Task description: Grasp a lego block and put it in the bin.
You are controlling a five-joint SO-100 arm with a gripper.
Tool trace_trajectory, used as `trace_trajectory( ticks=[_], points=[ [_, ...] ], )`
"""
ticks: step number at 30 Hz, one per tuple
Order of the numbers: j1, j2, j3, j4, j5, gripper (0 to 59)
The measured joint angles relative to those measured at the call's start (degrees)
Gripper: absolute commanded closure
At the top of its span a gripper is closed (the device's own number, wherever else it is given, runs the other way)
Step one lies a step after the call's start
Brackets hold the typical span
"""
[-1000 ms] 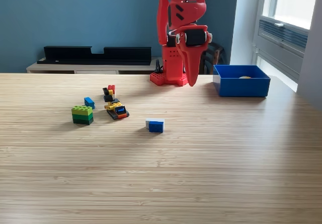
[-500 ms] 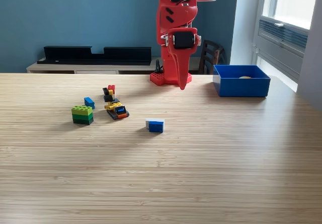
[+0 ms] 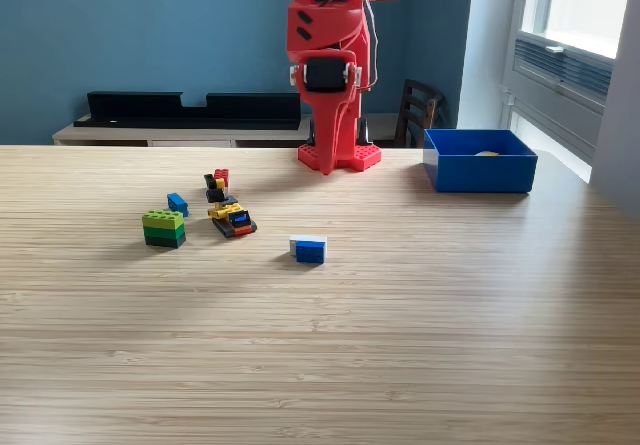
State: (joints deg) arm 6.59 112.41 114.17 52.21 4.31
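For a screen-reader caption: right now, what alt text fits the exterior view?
A red arm stands at the far edge of a wooden table, gripper pointing down, holding nothing. Lego blocks lie scattered on the view's left, a blue bin on its right.

Teal-blue wall [image 3: 150, 35] across upper left of frame. Low pale sideboard [image 3: 150, 135] below it, carrying long black trays [image 3: 190, 105]. Dark wooden chair [image 3: 418, 110] upper centre-right. Window [image 3: 585, 5] upper right, bright daylight. Light wood-grain table [image 3: 400, 345] fills lower frame.
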Motion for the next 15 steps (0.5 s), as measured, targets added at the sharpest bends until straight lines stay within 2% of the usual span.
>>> trace_trajectory(
  ticks=[7,15],
  points=[
    [3.7,-1.0,-0.4,0.0,-0.2,58.3],
    [12.2,-10.5,-8.6,0.0,-2.4,57.3]
  ],
)
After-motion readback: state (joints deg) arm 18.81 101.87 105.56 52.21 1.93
